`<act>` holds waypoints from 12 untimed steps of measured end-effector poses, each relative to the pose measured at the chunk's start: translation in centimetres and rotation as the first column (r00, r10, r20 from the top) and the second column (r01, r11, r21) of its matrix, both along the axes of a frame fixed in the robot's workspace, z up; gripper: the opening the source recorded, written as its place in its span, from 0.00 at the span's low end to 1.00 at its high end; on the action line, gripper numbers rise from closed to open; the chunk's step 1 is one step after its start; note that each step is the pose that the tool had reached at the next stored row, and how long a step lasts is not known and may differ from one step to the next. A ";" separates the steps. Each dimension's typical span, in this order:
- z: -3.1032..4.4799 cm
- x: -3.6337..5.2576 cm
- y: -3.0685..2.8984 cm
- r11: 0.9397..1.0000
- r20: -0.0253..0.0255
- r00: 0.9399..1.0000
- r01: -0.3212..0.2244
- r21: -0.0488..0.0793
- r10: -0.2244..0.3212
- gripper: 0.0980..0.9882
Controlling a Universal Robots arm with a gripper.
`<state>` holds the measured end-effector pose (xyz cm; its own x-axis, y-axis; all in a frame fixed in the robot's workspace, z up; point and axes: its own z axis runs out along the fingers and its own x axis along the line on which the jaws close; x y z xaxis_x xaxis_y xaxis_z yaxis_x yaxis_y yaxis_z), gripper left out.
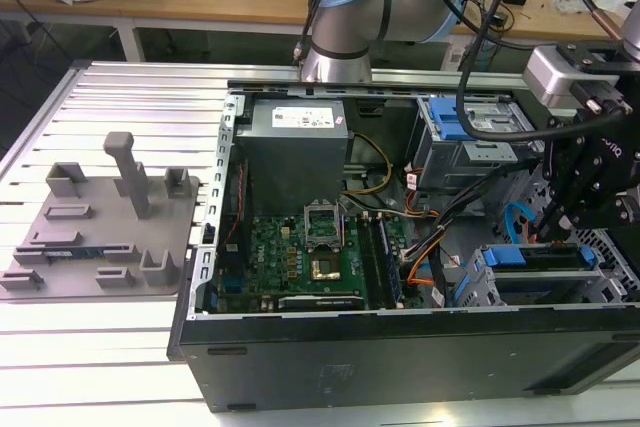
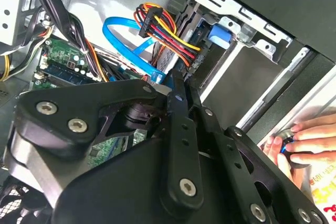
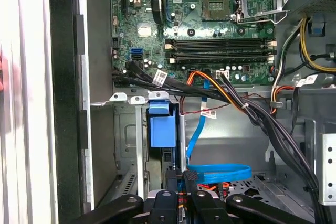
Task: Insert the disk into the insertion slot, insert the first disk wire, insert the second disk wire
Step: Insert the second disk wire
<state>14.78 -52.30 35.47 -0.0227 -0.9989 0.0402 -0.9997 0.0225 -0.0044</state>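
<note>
The disk (image 1: 522, 259) in its blue carrier lies inside the insertion slot (image 1: 612, 247), the grey perforated bay at the exterior view's right of the open computer case. My gripper (image 1: 560, 232) hangs just behind that bay. In the second wrist view my gripper (image 2: 176, 85) has its black fingers pressed together on the plug end of a blue flat wire (image 2: 128, 38). Beside it, a bundle of red, yellow and orange wires (image 2: 165, 27) runs to a black plug at the disk's edge. In the first wrist view my gripper (image 3: 181, 176) meets the blue wire (image 3: 218, 171), below the carrier's blue tab (image 3: 161, 127).
The motherboard (image 1: 300, 252) and power supply (image 1: 295, 132) take up the case's left half. A second drive cage with blue parts (image 1: 465, 127) stands at the back. Black cable bundles (image 3: 262, 124) cross near my gripper. A grey fixture plate (image 1: 95, 232) lies outside the case. A person's hand (image 2: 302, 140) rests by the case edge.
</note>
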 end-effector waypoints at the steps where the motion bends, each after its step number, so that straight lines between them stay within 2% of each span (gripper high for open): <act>1: -0.01 0.00 -0.01 1.000 0.000 1.000 0.000 0.000 0.000 0.07; 4: -0.05 0.00 -0.14 1.000 0.000 1.000 0.000 0.000 0.000 0.07; 6: -0.10 0.01 -0.44 1.000 0.000 1.000 0.000 0.000 0.000 0.07; 12: -0.15 0.05 -0.49 1.000 0.000 1.000 -0.002 0.000 0.002 0.07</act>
<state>14.82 -52.78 35.33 -0.0204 -0.9990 0.0404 -0.9998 0.0203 -0.0043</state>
